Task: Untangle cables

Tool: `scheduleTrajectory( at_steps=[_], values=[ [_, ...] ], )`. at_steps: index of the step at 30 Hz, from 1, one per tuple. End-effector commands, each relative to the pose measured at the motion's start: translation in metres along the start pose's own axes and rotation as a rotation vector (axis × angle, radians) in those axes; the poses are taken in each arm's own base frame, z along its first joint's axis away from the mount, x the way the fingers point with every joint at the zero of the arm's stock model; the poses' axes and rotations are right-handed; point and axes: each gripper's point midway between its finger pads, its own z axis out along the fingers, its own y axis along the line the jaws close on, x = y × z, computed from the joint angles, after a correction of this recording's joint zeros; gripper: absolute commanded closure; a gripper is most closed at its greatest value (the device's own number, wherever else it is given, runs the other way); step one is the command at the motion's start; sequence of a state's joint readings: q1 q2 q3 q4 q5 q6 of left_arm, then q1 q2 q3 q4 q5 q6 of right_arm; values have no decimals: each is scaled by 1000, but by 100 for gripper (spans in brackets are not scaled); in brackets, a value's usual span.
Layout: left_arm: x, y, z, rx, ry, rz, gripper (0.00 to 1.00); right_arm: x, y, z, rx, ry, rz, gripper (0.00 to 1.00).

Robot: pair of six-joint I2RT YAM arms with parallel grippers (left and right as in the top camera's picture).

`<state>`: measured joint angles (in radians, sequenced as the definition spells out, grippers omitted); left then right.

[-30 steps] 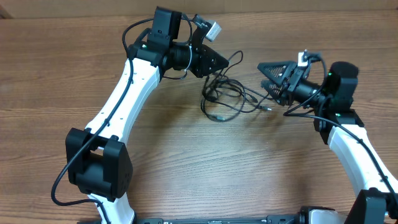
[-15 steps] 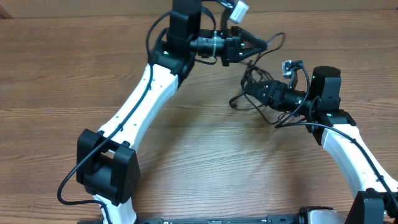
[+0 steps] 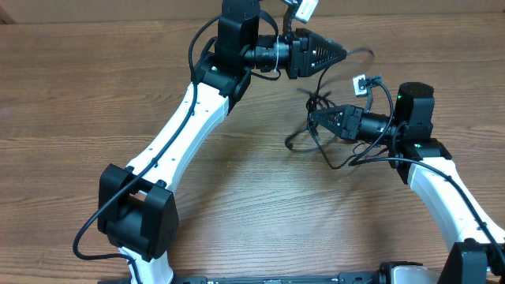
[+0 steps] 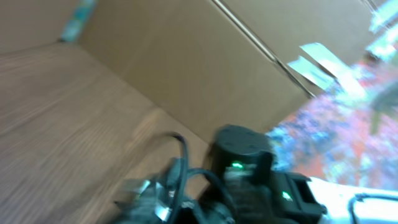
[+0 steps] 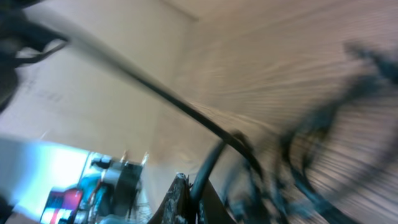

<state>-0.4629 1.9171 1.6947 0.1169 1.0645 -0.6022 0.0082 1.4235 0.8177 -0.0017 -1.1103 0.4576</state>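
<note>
The cables [image 3: 318,99] are thin black cords bunched in a tangle between my two grippers, with a loop trailing down to the left toward the table. My right gripper [image 3: 314,117] points left under the bunch and is shut on a cord. In the right wrist view that cord [image 5: 210,163] runs up from between the closed fingertips of the right gripper [image 5: 193,185]. My left gripper [image 3: 341,54] points right at the far side, and a cord leads off its tip. Its fingers are hidden in the blurred left wrist view, so its jaw gap is unreadable.
A cardboard wall [image 4: 186,62] stands along the far table edge. The right arm's black wrist housing [image 4: 249,155] with green lights sits close in front of the left wrist camera. The right arm's own thicker cable [image 3: 380,88] arcs above its wrist.
The right gripper has closed on a cord and slid left under the bunch. The left arm has swung up and to the right, and the cables have been pulled up from the table.
</note>
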Motion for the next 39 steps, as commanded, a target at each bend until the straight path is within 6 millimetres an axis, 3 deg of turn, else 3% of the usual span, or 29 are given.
scheduleTrajectory(
  at_steps=[1, 5, 8, 12, 15, 23, 25, 26, 27, 29, 31, 32, 35, 39],
  values=[
    [-11, 26, -6, -163, -64, 13, 0, 4, 40, -6, -196, 74, -33, 96],
    [10, 46, -15, -229, 1, -77, 0, -14, 53, -30, -266, 53, -57, 96],
    [23, 54, -22, -256, 39, -131, 0, -22, 48, -50, -265, 25, -61, 96],
    [35, 41, -24, -173, 101, -156, 0, -30, 39, -80, -259, -13, -55, 96],
    [45, 22, -15, -82, 147, -132, 0, -33, 35, -88, -251, -30, -53, 96],
    [77, 22, 1, -126, 239, -55, 0, -33, 35, -89, -249, -33, -50, 96],
    [83, 16, 8, -107, 260, -12, 5, -33, 35, -89, -249, -33, -50, 96],
    [86, 11, 13, -94, 269, 9, 17, -33, 35, -89, -249, -33, -50, 96],
    [88, 10, 15, -90, 272, 15, 37, -33, 35, -89, -249, -33, -49, 96],
    [90, 8, 18, -92, 278, 17, 55, -33, 35, -89, -249, -33, -46, 96],
    [93, 11, 20, -118, 285, 11, 33, -33, 35, -89, -249, -32, -42, 96],
    [96, 15, 20, -144, 290, 5, 30, -33, 35, -89, -249, -30, -30, 96],
    [99, 14, 23, -153, 300, 2, 48, -34, 36, -89, -249, -31, -32, 96],
    [102, 16, 27, -178, 302, 11, 49, -34, 36, -89, -250, -30, -31, 96]
  ],
)
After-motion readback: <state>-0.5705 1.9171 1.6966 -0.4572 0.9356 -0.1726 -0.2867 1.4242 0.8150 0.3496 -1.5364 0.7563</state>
